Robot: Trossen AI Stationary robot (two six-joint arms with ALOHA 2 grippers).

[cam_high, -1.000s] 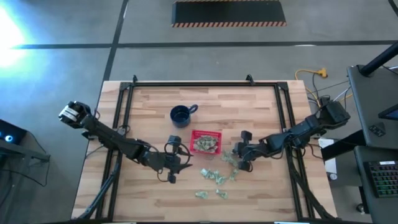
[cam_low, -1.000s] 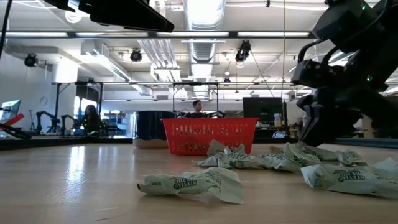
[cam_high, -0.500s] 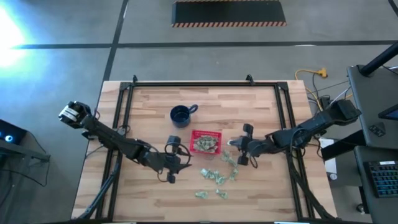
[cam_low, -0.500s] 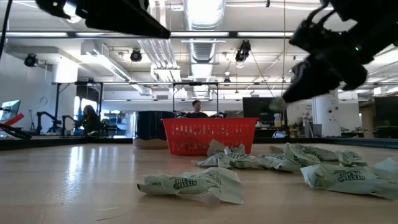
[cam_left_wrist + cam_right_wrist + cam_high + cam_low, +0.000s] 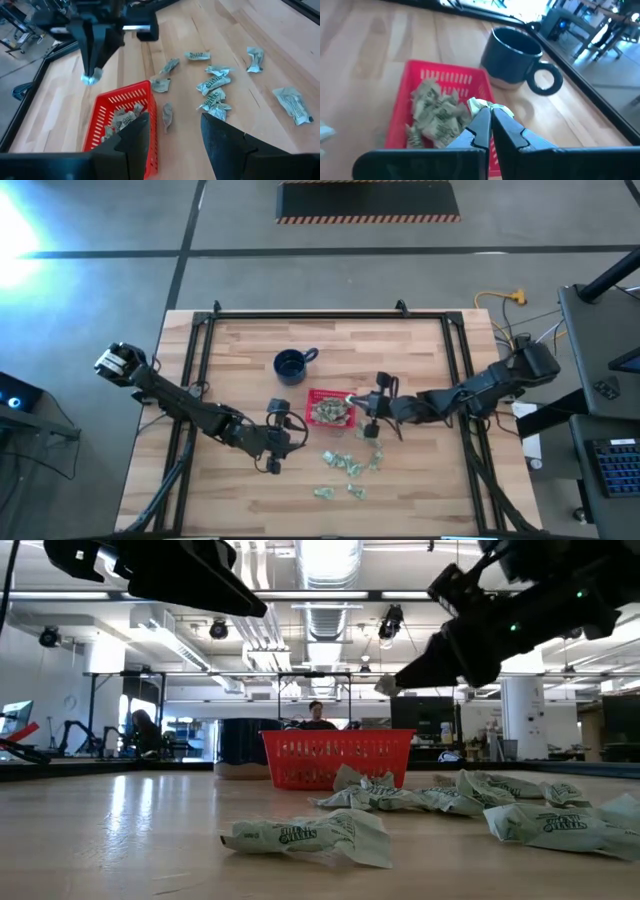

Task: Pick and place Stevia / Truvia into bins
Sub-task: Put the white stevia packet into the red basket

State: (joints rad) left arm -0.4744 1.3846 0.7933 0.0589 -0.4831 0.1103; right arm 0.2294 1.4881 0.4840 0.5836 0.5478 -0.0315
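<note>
1. we see the right tool [image 5: 487, 119] pinched fully closed on one pale sachet [image 5: 485, 106], held in the air over the rim of the red basket [image 5: 330, 394].
2. the left tool [image 5: 172, 132] has its fingers partly open with nothing between them; it hangs just beside the basket.
3. the basket already holds a heap of crumpled sachets [image 5: 436, 114]; more loose sachets [image 5: 348, 463] lie scattered on the tabletop [image 5: 240, 350] near it.
4. the nearest packet [image 5: 310, 836] carries dark green print; we cannot read it for certain.
5. a dark blue mug [image 5: 292, 364] stands beyond the basket, apart from it.
</note>
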